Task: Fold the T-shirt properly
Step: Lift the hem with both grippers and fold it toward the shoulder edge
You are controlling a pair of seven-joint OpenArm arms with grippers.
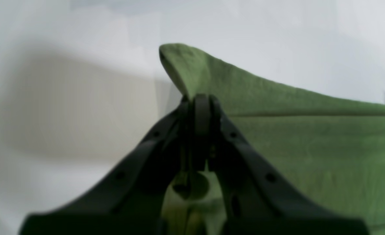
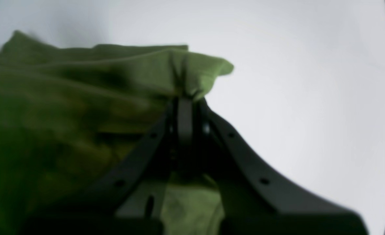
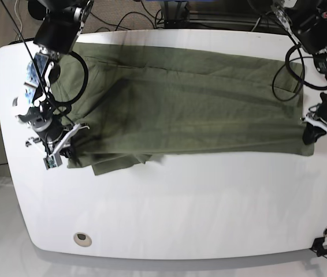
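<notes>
You have the T-shirt (image 3: 192, 104) spread as a long band across the far half of the white desk (image 3: 181, 208), its near edge running roughly straight between the two arms. The left pincer (image 1: 200, 98) is clamped tight on a fabric corner at that edge, with cloth peaking up past its tips. The right pincer (image 2: 185, 99) is likewise closed on a bunched corner at the opposite end; in the base view a loose flap sags out just beside it.

Judged from this, the step in hand is a lengthwise fold of the near edge. Lift both corners to equal height and carry them together, keeping the edge taut between them so the middle does not droop. Watch the bunched right-side corner: it looks likely to lay down a crease unless tension smooths it.
</notes>
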